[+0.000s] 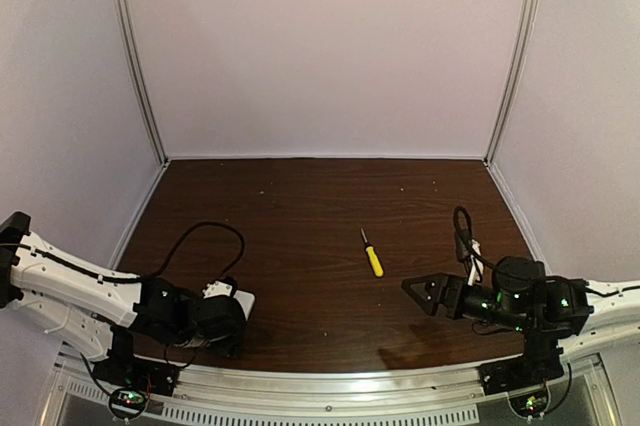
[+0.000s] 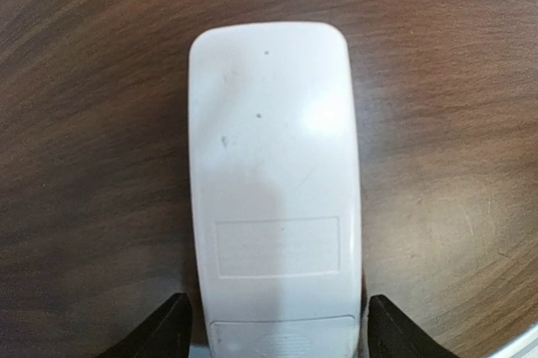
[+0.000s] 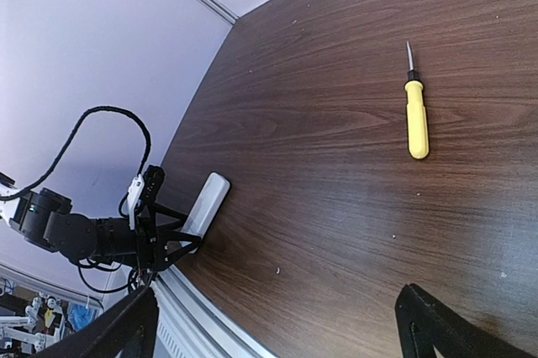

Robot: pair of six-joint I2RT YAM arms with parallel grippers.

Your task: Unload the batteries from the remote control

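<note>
Left wrist view: the left gripper (image 2: 278,303) straddles the near end of the remote control (image 2: 273,156), its jaws standing just beside the 2 long edges. Whether they press the casing cannot be told. The remote lies flat, plain face up, on the near left part of the dark wood table (image 2: 84,123).

Right wrist view: the right gripper (image 3: 277,307) hovers over the near right part, jaws wide apart and empty. 1 yellow-handled screwdriver (image 3: 417,118) lies near the table's middle, well apart from the remote.
</note>
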